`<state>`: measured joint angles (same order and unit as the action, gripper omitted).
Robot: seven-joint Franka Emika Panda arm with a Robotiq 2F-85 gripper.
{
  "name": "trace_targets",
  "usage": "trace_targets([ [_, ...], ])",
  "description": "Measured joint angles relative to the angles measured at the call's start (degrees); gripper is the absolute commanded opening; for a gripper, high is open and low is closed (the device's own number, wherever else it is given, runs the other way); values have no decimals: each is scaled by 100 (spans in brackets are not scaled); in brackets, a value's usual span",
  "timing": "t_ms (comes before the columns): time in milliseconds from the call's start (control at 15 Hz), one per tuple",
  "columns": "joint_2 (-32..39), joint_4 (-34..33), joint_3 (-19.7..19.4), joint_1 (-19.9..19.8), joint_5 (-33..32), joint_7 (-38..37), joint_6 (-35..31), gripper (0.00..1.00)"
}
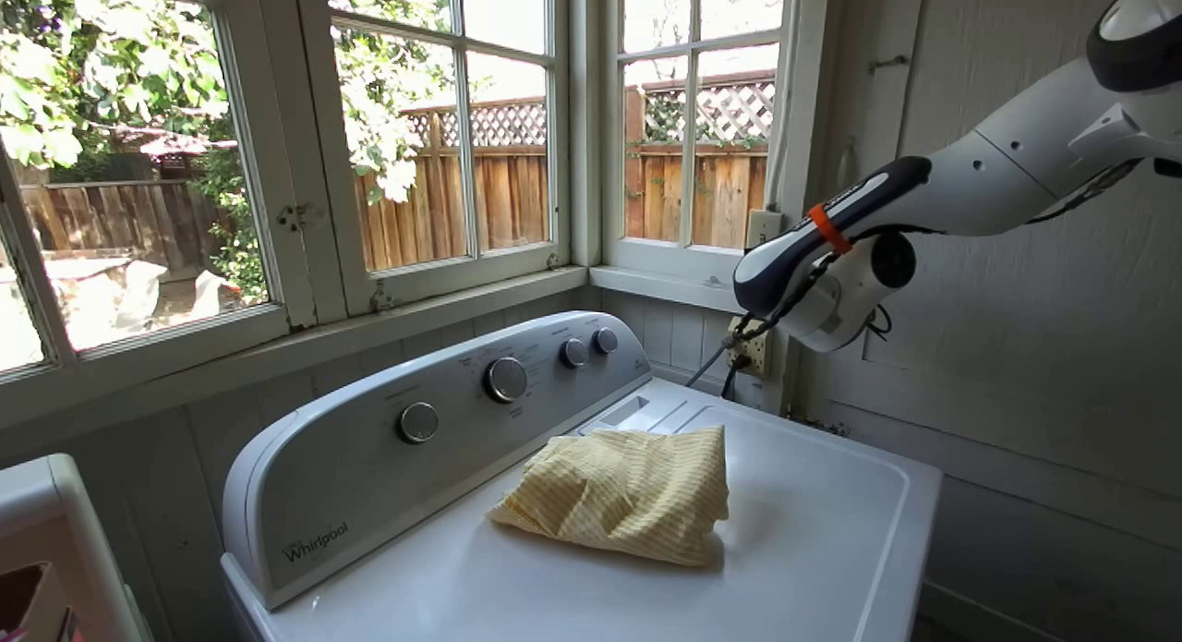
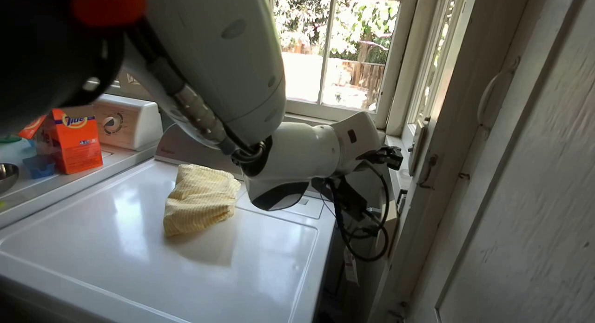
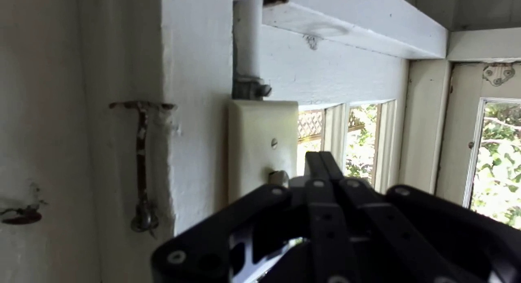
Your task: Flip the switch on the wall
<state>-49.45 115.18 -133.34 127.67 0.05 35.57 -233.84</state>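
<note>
The switch, an off-white plate with a small protruding toggle (image 3: pixel 279 178), sits beside the window in the wrist view (image 3: pixel 260 136), which stands upside down. It also shows in both exterior views (image 1: pixel 764 226) (image 2: pixel 417 144). The grey-beige wall (image 1: pixel 1034 365) shows in all views. My gripper (image 3: pixel 318 153) is shut, with its black fingertips together and nothing between them. In the wrist view the fingertips are just right of the toggle; I cannot tell whether they touch it. In an exterior view my gripper (image 2: pixel 394 158) is close to the plate. The arm hides it in an exterior view.
A white Whirlpool machine (image 1: pixel 813 494) bears a yellow striped cloth (image 1: pixel 619 494). An outlet with dark cords (image 1: pixel 755 356) is below the switch. A metal hook (image 3: pixel 141 165), a conduit (image 3: pixel 248 42) and a window ledge (image 3: pixel 358 18) are near the plate. Looped cables (image 2: pixel 367 258) hang below my gripper.
</note>
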Motion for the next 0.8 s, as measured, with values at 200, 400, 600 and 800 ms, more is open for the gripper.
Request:
trace_targets([
  [200, -30, -114, -41, 97, 191, 111, -93, 0],
  [400, -67, -211, -74, 190, 364, 234, -120, 0],
  [600, -101, -280, -91, 269, 466, 345, -120, 0],
  [800, -121, -342, -108, 342, 539, 426, -121, 0],
])
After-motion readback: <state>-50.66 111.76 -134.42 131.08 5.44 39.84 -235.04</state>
